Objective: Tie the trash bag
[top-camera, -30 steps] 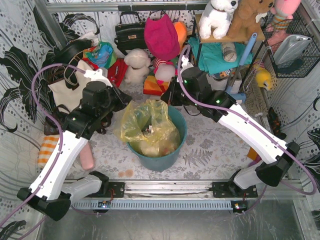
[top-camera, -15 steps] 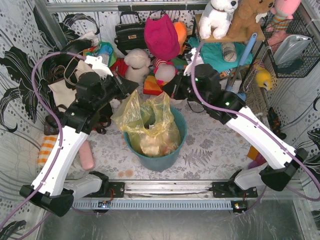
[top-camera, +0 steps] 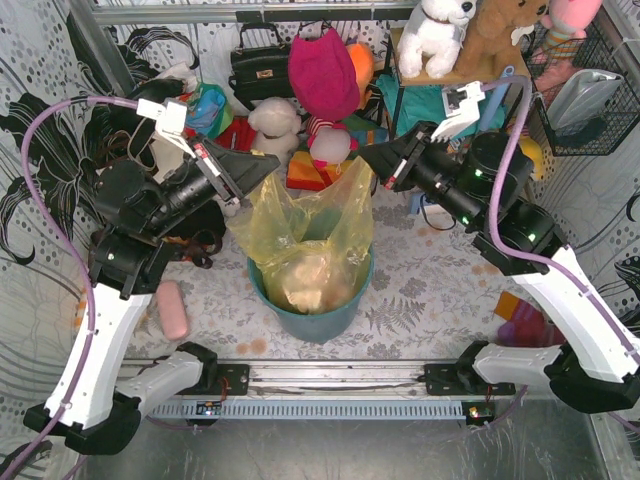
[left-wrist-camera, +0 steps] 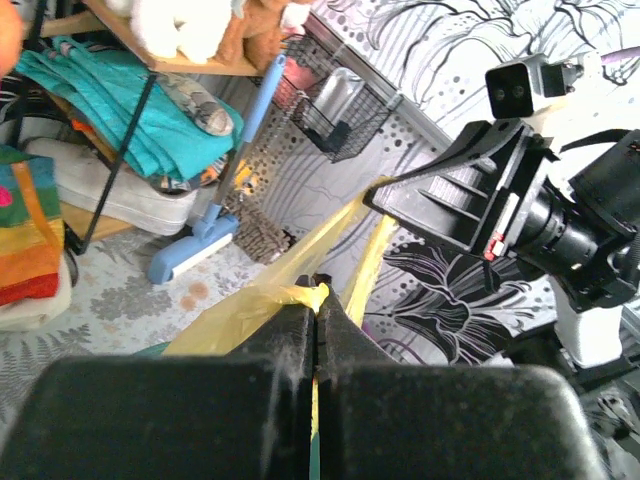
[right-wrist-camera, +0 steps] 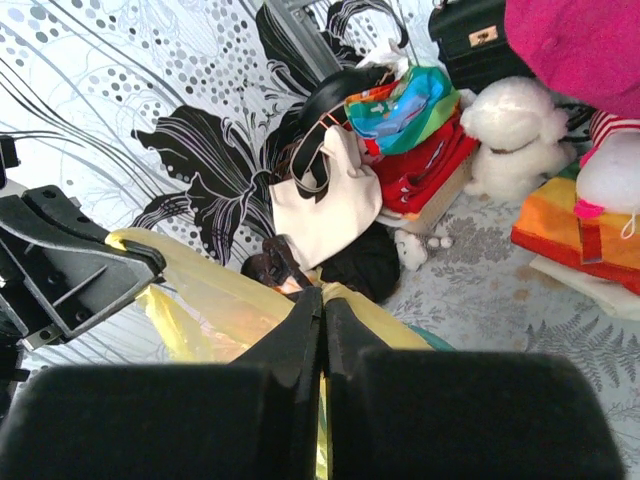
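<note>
Crosswise the trash bag (top-camera: 300,225) stretches, rim pinched by left hand (top-camera: 268,163) and right hand (top-camera: 369,156).

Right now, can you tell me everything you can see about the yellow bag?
The trash bag is thin, see-through yellow plastic, all crinkly. Its bottom sits inside the round teal bucket, with pale crumpled stuff showing through. The top stands up out of the bucket, stretched wide between two corners. The left gripper pinches one corner and the right gripper pinches the other. It is not tied yet.
</note>
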You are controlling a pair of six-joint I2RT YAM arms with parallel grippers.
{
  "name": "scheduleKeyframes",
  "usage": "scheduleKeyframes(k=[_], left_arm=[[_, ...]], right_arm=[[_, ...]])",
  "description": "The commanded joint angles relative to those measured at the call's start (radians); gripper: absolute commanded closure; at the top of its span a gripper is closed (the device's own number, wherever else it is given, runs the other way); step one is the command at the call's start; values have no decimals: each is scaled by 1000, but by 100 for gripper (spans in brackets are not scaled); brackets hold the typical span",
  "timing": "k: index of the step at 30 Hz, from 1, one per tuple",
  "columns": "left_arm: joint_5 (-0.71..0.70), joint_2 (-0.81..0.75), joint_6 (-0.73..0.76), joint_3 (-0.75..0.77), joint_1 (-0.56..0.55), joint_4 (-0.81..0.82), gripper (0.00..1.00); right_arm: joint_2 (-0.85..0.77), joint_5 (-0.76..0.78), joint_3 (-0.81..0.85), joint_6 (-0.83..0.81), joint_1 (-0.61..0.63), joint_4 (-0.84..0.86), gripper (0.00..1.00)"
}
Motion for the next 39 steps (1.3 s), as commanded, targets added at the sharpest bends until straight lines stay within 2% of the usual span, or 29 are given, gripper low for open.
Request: scheduleKeyframes(k=[1, 7, 18, 21, 23, 25, 27, 30, 35, 39], left_arm=[[79, -2, -28, 49, 3, 66, 100], [122, -49, -42, 46, 3, 152, 100], [234, -137, -303, -127, 3, 656, 100], [241, -150, -337, -137, 4, 727, 100], [219, -158, -327, -133, 3, 698, 100], [154, -174, -258, -115, 3, 567, 99], [30, -189, -183, -95, 3, 345, 99], [-115, -208, -149, -131, 3, 201, 99], [-181, -183, -176, -227, 3, 149, 100], [-113, -86, -180, -217, 3, 171, 100]], right_arm=[[-33, 62, 30, -34, -4, 9, 100], [-27, 25, 61, -43, -4, 44, 100], [67, -275, 142, -20, -4, 327, 100], [61, -314, 121, -7, -4, 400, 100], [54, -318, 103, -5, -4, 413, 100], [40, -299, 71, -7, -4, 402, 100], [16, -230, 26, -19, -4, 364, 100], [-32, -65, -68, -40, -4, 320, 100], [-57, 134, -135, -113, -4, 275, 100], [-40, 270, -80, -188, -4, 204, 100]])
